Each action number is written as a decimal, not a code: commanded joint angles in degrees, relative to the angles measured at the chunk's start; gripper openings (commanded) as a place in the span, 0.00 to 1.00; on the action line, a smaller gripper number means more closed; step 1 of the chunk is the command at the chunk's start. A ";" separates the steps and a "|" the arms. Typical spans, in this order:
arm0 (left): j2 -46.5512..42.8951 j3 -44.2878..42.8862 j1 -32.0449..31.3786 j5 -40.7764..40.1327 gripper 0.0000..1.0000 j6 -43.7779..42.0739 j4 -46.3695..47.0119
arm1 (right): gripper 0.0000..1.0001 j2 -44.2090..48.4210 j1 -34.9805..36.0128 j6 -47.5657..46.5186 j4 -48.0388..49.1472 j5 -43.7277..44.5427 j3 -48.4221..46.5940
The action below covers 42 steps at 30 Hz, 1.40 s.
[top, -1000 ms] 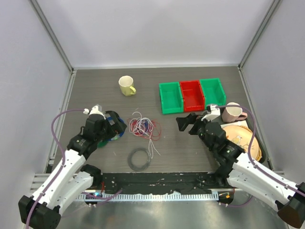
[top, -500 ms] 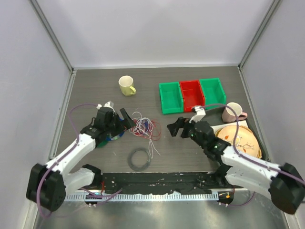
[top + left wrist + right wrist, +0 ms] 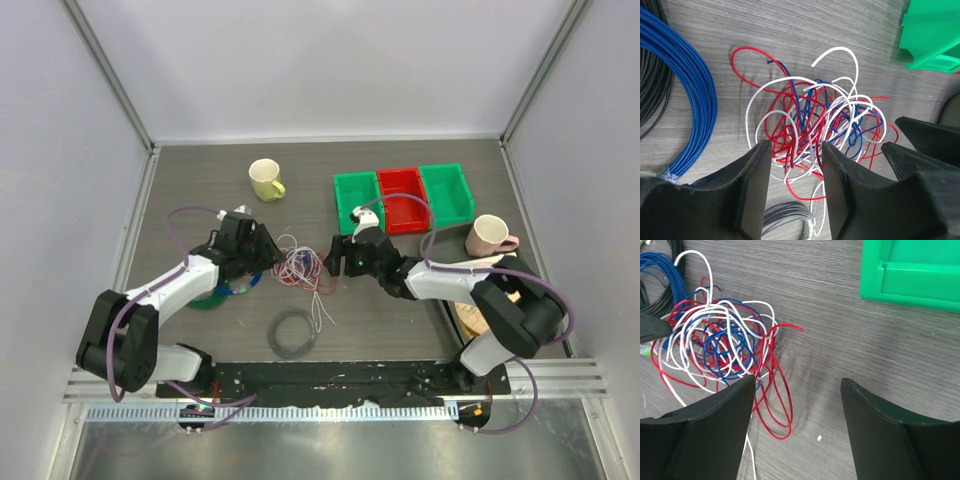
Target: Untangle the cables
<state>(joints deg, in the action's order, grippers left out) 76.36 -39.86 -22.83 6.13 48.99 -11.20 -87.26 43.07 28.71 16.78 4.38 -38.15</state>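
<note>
Left wrist shows left claw partly spread astride cables; right claw spread wide.

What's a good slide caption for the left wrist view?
Open left hand frames the tangle of red, white and blue cables; blue coil beside it.

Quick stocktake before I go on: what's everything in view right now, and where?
cables: one tangle, white, red and blue, table centre
mug: one, yellow, far left
second mug: one, pink, right
green bins: two, flanking the red bin
red bin: one, far side
coil: one, dark grey, near the tangle
blue ring: one, left of tangle
green ring: one, under left arm
black coil: one, against blue ring
plate: one, tan, under right arm
left gripper: open, strands between its fingers
right gripper: open, tangle's right edge
</note>
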 commanded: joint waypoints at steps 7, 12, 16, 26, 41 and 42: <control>4.41 -2.33 -0.20 2.39 0.22 -0.39 6.37 | 0.43 -5.11 0.52 0.47 5.90 -1.83 -2.89; 1.44 -1.98 -0.20 0.03 0.00 -0.65 3.92 | 0.01 -5.29 0.52 0.03 6.97 -3.59 -2.80; -4.36 -1.98 -0.20 -8.47 0.00 -1.79 -3.20 | 0.01 -0.29 0.52 -0.32 1.61 5.43 -2.72; -20.54 -3.56 0.68 -37.49 0.00 0.66 -26.05 | 0.01 24.40 -0.53 1.88 -26.26 45.88 -3.68; -29.86 -2.16 1.12 -28.64 0.95 -3.72 -21.60 | 0.01 49.90 -1.59 -7.59 -31.56 49.34 -6.93; -29.52 -2.16 1.12 -26.98 1.00 -4.77 -21.06 | 0.01 50.17 -1.67 -8.83 -30.67 47.40 -8.15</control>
<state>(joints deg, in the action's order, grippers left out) 47.07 -43.64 -22.46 -23.00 49.23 -34.20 -39.81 42.17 26.55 -16.40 49.36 -41.54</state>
